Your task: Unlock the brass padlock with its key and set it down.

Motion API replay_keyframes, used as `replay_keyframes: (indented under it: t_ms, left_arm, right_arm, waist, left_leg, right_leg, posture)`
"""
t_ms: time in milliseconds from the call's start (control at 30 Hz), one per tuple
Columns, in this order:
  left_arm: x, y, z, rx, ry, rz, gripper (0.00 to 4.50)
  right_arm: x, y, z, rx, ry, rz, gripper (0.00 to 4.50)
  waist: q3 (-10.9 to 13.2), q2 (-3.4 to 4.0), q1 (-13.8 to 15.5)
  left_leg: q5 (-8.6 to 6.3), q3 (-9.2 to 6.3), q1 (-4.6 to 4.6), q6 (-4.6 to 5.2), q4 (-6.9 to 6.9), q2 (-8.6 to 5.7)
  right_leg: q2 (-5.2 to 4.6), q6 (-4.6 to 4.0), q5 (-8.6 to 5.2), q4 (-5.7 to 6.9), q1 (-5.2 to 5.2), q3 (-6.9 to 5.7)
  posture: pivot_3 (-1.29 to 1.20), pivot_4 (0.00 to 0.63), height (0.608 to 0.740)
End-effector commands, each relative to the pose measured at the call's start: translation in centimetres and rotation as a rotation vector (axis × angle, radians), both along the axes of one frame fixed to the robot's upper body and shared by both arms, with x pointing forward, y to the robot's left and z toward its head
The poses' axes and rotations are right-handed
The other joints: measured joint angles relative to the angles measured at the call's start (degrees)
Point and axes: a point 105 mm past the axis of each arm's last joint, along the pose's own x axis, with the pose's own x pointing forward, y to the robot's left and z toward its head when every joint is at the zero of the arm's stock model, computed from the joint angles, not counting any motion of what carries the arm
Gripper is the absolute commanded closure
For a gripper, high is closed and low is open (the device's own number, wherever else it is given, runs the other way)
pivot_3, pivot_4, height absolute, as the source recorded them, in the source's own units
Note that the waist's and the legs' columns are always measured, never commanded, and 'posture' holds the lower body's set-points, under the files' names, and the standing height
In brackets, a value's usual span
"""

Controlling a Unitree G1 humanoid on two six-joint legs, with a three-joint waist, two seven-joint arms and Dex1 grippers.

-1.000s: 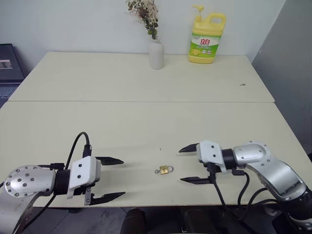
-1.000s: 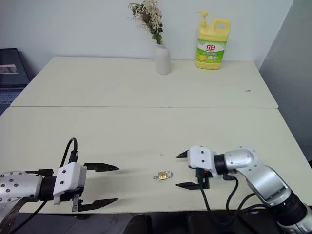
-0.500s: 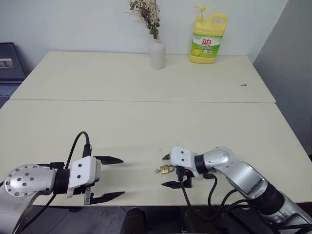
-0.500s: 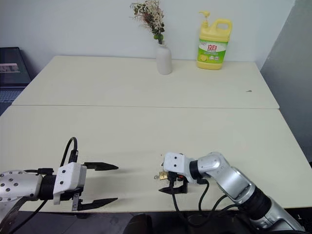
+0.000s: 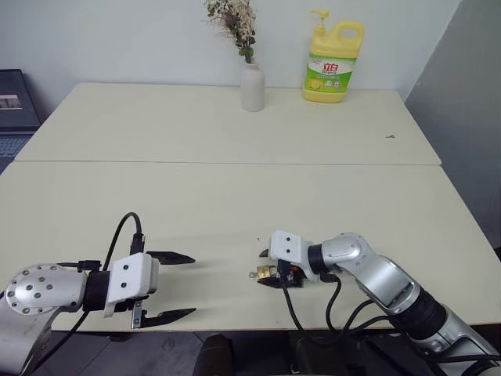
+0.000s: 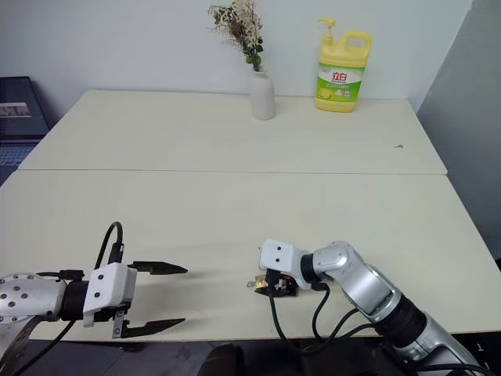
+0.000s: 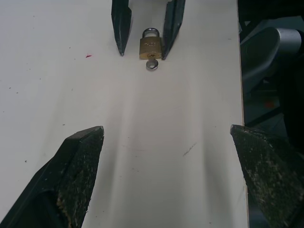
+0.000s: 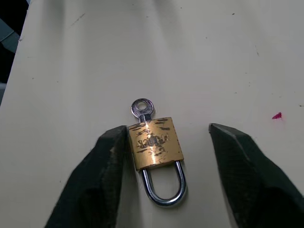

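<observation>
On the cream table (image 5: 235, 196) we saw the brass padlock (image 8: 154, 142) lying flat near the front edge, the key (image 8: 142, 108) in its base. The right gripper (image 8: 164, 142) straddled it, one finger touching, jaws partly apart. The left gripper (image 5: 178, 287) hung wide open nearby.

Office-like room, pale tables (image 5: 235, 133), flower vase (image 5: 251, 86), detergent bottle (image 5: 333, 63)

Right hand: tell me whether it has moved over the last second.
Yes. The right hand has shifted leftward along the table's front edge, and its fingers now flank the brass padlock, which stays put.
</observation>
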Motion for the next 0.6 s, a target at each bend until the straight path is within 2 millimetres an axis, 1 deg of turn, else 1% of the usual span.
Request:
replay_keyframes:
  t_ms: [33,67,100,267,433,467,600]
  left_arm:
    - [0.0,-0.2,0.3,0.004,-0.025,-0.019,0.0]
    - [0.1,-0.2,0.3,0.005,-0.024,-0.019,0.0]
    - [0.1,-0.2,0.3,0.003,-0.024,-0.017,0.0]
    - [0.5,-0.1,0.3,-0.012,-0.024,0.006,0.0]
    - [1.9,-0.5,1.0,-0.089,-0.026,0.068,0.0]
    - [2.7,-1.0,1.6,-0.139,-0.03,0.101,0.0]
    - [4.5,-2.6,3.5,-0.308,0.011,0.169,0.0]
  right_arm:
    - [0.2,-0.7,-0.4,-0.034,0.007,-0.016,3.09]
    - [0.2,-0.7,-0.4,-0.035,0.005,-0.014,3.48]
    - [0.2,-0.7,-0.3,-0.037,0.004,-0.008,3.57]
    - [0.3,-0.7,0.0,-0.043,-0.032,0.013,3.57]
    - [1.1,-1.3,1.6,-0.061,-0.168,0.052,3.57]
    - [1.6,-1.6,2.8,-0.061,-0.241,0.065,3.57]
    - [2.7,-2.4,6.6,-0.057,-0.426,0.087,3.57]
  waist:
    - [0.0,0.0,0.0]
    - [0.0,0.0,0.0]
    - [0.0,0.0,0.0]
    - [0.0,0.0,0.02]
    - [0.0,0.01,0.3]
    - [0.01,0.01,0.3]
    - [0.06,0.09,0.37]
  left_leg:
    - [0.0,0.0,0.0,0.0,0.0,0.0]
    - [0.0,0.0,0.0,0.0,0.0,0.0]
    - [0.0,0.0,0.0,0.0,0.0,0.0]
    - [0.0,0.0,0.0,0.0,0.01,0.0]
    - [0.0,0.0,-0.04,0.0,0.05,-0.03]
    - [0.0,0.0,-0.05,0.0,0.06,-0.03]
    - [0.0,-0.02,-0.1,0.0,0.12,-0.03]
  right_leg:
    - [0.0,0.0,0.0,0.0,0.0,0.0]
    - [0.0,0.0,0.0,0.0,0.0,0.0]
    - [0.0,0.0,0.0,0.0,0.0,0.0]
    - [0.0,0.0,0.0,0.0,0.0,0.0]
    - [-0.02,0.03,0.02,-0.01,0.0,0.0]
    - [-0.02,0.03,0.02,-0.01,0.0,0.0]
    - [0.0,0.11,0.06,0.0,-0.03,0.0]
  posture:
    - [0.0,0.15,0.74]
    - [0.0,0.15,0.74]
    - [0.0,0.15,0.74]
    - [0.0,0.15,0.74]
    - [0.0,0.15,0.74]
    - [0.0,0.15,0.74]
    - [0.0,0.15,0.74]
